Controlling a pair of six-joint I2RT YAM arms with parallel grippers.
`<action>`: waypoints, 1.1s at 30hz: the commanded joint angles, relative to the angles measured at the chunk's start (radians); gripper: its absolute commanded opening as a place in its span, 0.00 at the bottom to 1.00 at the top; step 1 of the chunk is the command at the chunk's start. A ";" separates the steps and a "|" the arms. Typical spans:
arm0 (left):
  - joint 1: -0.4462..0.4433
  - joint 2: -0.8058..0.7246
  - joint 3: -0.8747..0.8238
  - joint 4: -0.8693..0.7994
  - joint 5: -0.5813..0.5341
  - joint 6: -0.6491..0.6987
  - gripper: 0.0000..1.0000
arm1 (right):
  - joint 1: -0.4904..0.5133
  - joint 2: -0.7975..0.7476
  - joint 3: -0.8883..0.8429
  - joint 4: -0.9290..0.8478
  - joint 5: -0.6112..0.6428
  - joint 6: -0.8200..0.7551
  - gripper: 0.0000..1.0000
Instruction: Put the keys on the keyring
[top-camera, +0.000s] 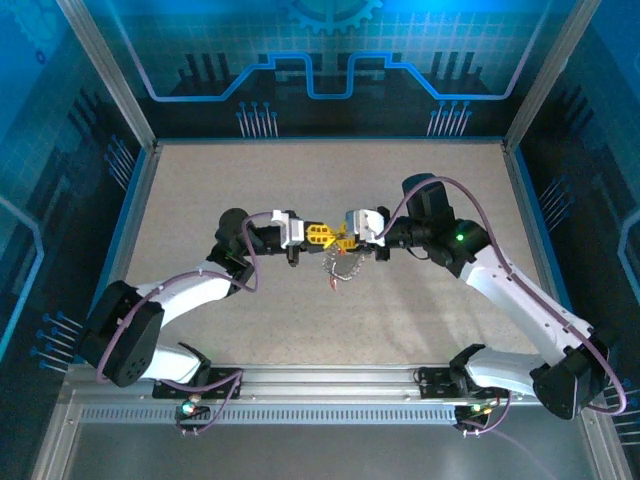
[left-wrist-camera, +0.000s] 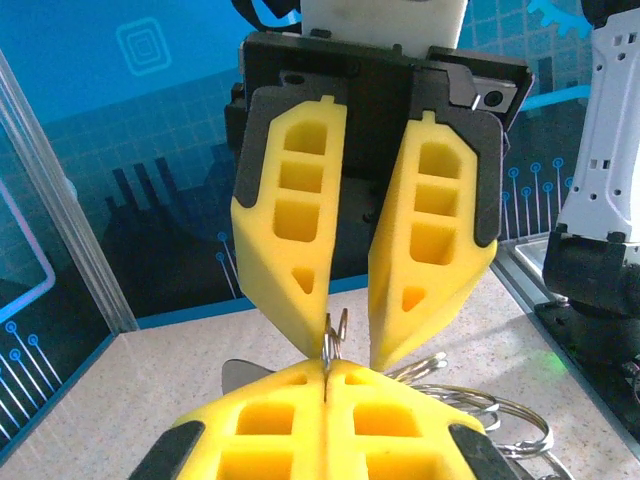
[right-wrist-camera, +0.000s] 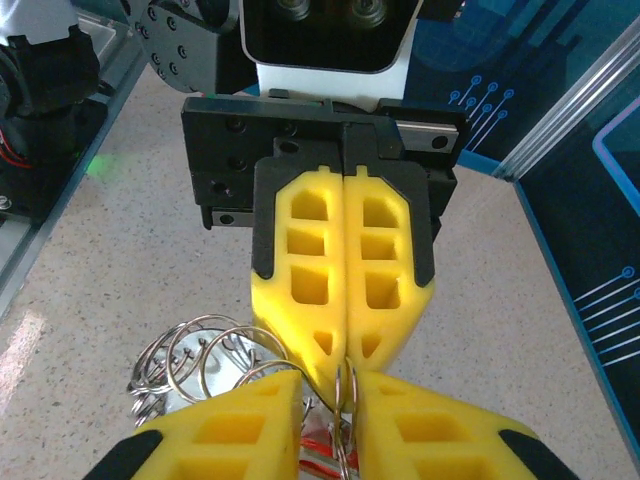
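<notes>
The left pincer (right-wrist-camera: 343, 370) is clamped on the keyring (top-camera: 342, 264) above mid-worktop (top-camera: 250, 180), the right pincer (left-wrist-camera: 348, 345) stands slightly apart around its wire, and one red key (top-camera: 330, 283) apparently hangs on already, so threading looks partly done.

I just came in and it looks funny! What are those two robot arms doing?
They meet nose to nose above the table. The left gripper is pinched shut on the silvery keyring, whose loops dangle below. The right gripper, jaws slightly apart, sits at the same ring.
</notes>
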 joint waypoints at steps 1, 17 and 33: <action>-0.005 -0.005 0.025 0.074 0.003 -0.015 0.00 | -0.008 -0.008 -0.013 -0.001 -0.044 0.004 0.22; -0.025 -0.004 -0.007 0.100 -0.020 0.000 0.00 | -0.065 -0.074 -0.114 0.099 -0.139 0.089 0.19; -0.051 -0.015 0.008 0.063 -0.009 0.023 0.00 | -0.046 -0.085 -0.153 0.192 -0.107 0.178 0.23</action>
